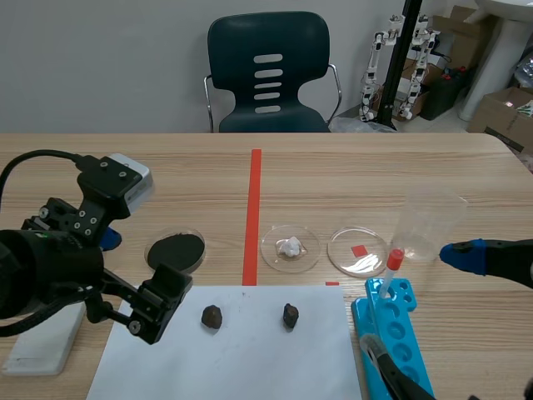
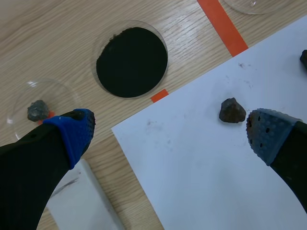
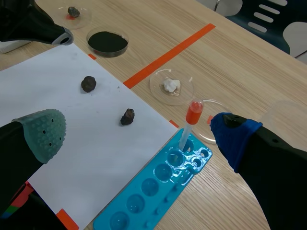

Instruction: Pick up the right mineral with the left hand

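Two dark brown minerals lie on a white paper sheet [image 1: 250,358]: the left mineral [image 1: 211,316] and the right mineral [image 1: 290,315]. My left gripper [image 1: 137,275] stands open over the sheet's left edge, to the left of both. In the left wrist view the left mineral [image 2: 232,110] lies just ahead of the right-hand pad [image 2: 266,134], and only an edge of the right mineral [image 2: 304,57] shows beyond it. My right gripper [image 3: 139,136] is open above the blue rack; from there the right mineral [image 3: 127,116] and the left mineral [image 3: 88,83] are both seen.
A dish of black powder [image 1: 176,249], a dish with a white lump [image 1: 290,247] and an empty dish [image 1: 358,252] line up behind the sheet. A clear beaker [image 1: 429,229] stands right of them. A red-capped tube [image 1: 394,265] stands in the blue rack [image 1: 400,342]. A white block [image 1: 46,337] lies at the left.
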